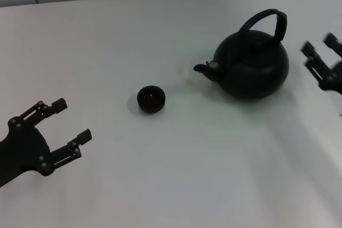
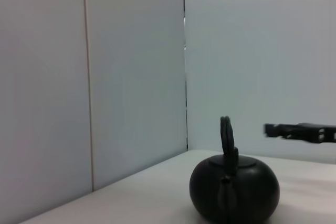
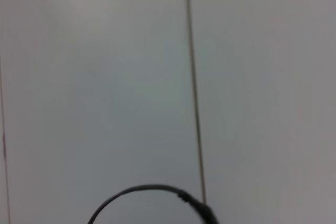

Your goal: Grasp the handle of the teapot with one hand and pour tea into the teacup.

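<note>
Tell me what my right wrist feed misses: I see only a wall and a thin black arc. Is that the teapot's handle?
Observer: Yes, the handle; the teapot stands upright on the table.
Operator: Has the right gripper grasped it?
Observer: No. The right gripper is open beside the pot, apart from it.
Operator: Where is the teacup?
Observer: The teacup sits left of the spout, clear of it.

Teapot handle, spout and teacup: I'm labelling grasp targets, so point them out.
handle (image 1: 279, 25), head view, thick sleeve on the hoop.
spout (image 1: 203, 69), head view, near its tip.
teacup (image 1: 151, 99), head view, the bowl's middle.
</note>
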